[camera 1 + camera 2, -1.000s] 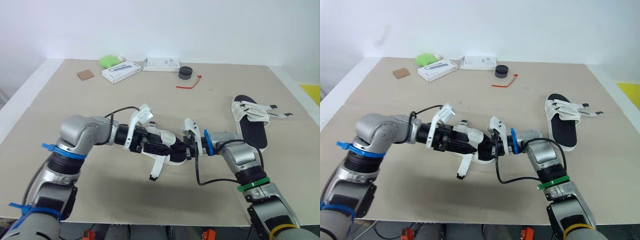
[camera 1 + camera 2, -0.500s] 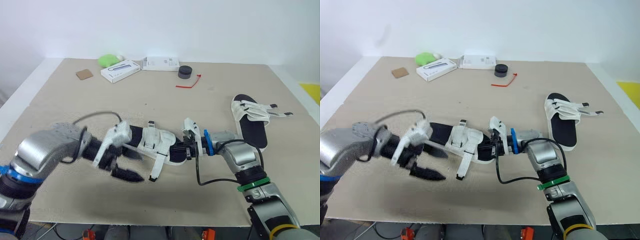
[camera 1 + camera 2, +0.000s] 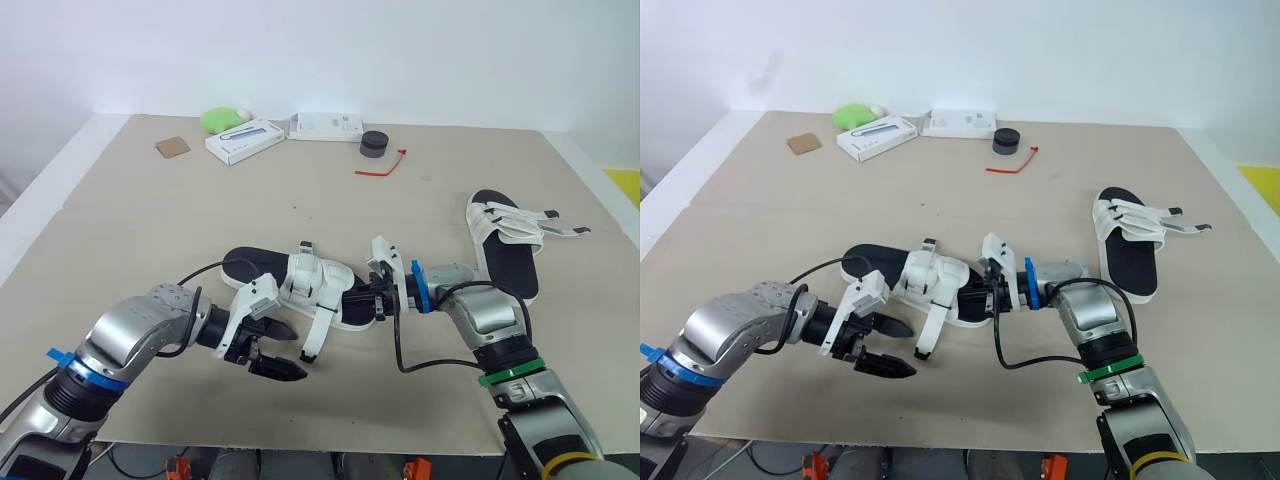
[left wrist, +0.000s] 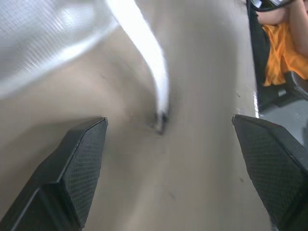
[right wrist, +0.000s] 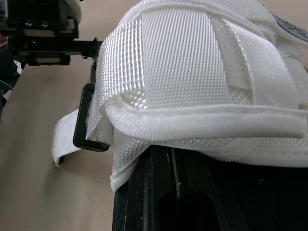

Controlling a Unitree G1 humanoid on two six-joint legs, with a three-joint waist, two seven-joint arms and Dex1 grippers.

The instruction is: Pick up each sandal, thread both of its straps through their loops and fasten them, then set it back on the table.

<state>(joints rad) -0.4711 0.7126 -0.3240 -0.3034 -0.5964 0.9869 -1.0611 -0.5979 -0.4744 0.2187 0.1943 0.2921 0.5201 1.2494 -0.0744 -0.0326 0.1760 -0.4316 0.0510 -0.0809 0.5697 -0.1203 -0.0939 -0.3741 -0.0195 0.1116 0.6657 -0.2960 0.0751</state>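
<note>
A sandal (image 3: pixel 300 283) with a black sole and white mesh straps lies across the middle of the table. My right gripper (image 3: pixel 380 298) is shut on its right end. One loose strap (image 3: pixel 314 336) hangs off the near side, its tip between my left gripper's fingers (image 4: pixel 79 163) in the left wrist view. The left gripper (image 3: pixel 296 353) hovers open just in front of the sandal, touching nothing. In the right wrist view the strap's mesh (image 5: pixel 192 72) sits over the sole, with a black loop (image 5: pixel 89 130) at its edge. A second sandal (image 3: pixel 506 245) lies at the right, straps loose.
Along the far edge sit a brown square (image 3: pixel 172 147), a green object (image 3: pixel 222 120), two white boxes (image 3: pixel 243 141) (image 3: pixel 325 127), a black round puck (image 3: pixel 373 145) and a red tie (image 3: pixel 382 166). The table's near edge runs well to the near side of the left gripper.
The left gripper let go of the sandal, swung out toward the near left, then came back in close to the hanging strap. The right gripper kept its hold.
</note>
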